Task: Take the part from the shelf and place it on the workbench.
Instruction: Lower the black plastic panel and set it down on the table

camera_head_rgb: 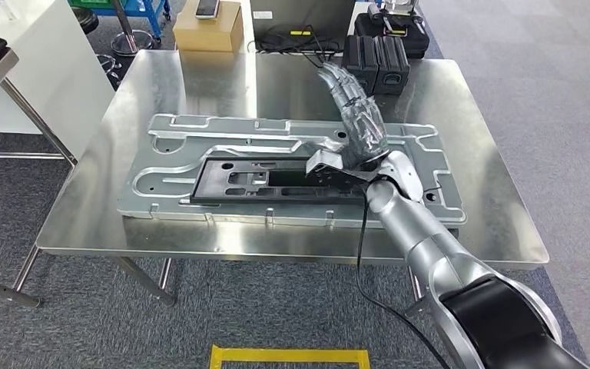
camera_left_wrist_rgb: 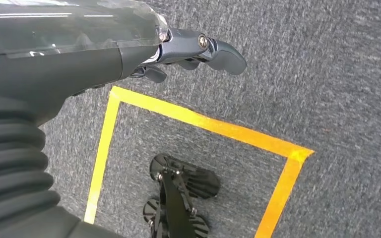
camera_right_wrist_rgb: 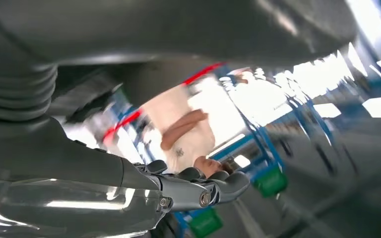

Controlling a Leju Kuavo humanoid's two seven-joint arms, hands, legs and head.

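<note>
Right hand (camera_head_rgb: pixel 357 127) is spread apart, nothing held; the part (camera_head_rgb: pixel 276 181) on the desk (camera_head_rgb: pixel 200 77) could be bumped crooked.

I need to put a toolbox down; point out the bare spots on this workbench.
The workbench is bare along its far left, between the large metal panel and the cardboard box, and in strips at its left, near and right edges. The centre is crowded: the black part lies on the panel under the right hand.

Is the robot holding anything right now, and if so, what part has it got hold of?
Nothing is held. The right hand is spread open over the black part, which lies on the metal plate. The left hand hangs empty above the floor.
</note>
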